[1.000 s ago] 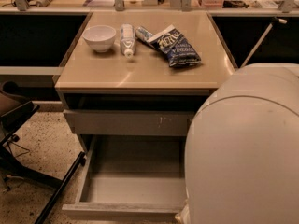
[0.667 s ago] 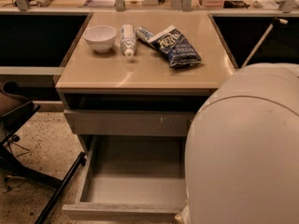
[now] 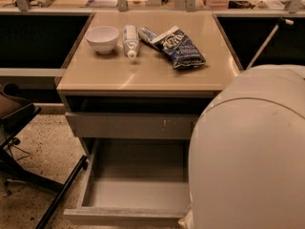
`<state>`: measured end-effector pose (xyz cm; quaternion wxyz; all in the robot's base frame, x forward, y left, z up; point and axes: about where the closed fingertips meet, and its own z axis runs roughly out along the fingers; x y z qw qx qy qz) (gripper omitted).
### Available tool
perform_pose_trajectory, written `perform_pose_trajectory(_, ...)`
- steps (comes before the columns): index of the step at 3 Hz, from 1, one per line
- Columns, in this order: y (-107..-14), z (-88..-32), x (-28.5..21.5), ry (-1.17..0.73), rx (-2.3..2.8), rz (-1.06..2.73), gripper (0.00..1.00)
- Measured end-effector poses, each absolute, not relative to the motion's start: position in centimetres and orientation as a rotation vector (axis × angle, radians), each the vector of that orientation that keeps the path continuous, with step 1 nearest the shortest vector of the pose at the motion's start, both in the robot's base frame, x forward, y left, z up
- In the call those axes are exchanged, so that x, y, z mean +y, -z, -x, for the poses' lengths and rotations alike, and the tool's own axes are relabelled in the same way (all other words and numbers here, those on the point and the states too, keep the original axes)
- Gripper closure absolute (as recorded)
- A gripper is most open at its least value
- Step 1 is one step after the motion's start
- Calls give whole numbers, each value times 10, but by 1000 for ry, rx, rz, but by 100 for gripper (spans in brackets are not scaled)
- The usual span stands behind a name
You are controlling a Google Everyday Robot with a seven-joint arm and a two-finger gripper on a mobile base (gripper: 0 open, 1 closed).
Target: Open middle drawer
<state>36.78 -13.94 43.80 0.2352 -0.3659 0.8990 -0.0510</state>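
The middle drawer is pulled far out at the bottom of the view, and its shallow grey tray shows with nothing in it. Its flat grey front faces me along the lower edge. Above it is another grey drawer front with white scratches, under a dark gap below the tabletop. My gripper is barely in view. The big white shell of my arm covers the lower right and hides the right end of both drawers.
On the beige cabinet top stand a white bowl, a white bottle lying down and a blue snack bag. A black chair base stands on the speckled floor at the left.
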Motion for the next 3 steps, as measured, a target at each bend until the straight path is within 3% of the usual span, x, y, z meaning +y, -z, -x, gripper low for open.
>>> perform_pose_trajectory(1,-438,-368,-139,140,2467,1004,12)
perform_pose_trajectory(2,-438,-368,-139,140,2466,1004,0)
perform_pose_trajectory(3,-438,-368,-139,140,2466,1004,0)
